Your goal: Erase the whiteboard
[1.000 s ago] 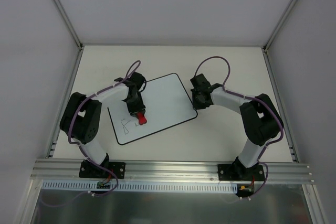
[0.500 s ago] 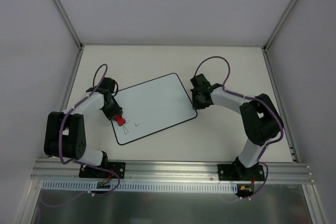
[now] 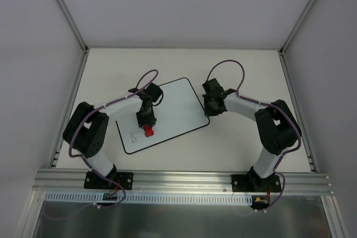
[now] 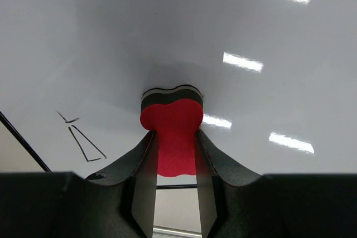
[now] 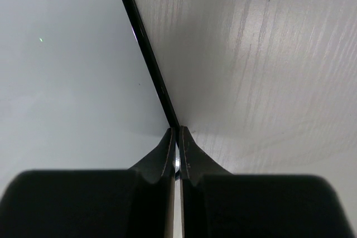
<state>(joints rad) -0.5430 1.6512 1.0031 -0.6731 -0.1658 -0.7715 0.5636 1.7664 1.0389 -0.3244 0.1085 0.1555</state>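
Whiteboard lies angled on the counter, mid-wipe: left jaws grasp the red eraser on its surface; right jaws, clenched shut, sit at its right edge. Next stroke should carry left to the triangle sketch.

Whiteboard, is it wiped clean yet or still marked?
Still marked: a black triangle sketch shows on the whiteboard, left of the eraser.
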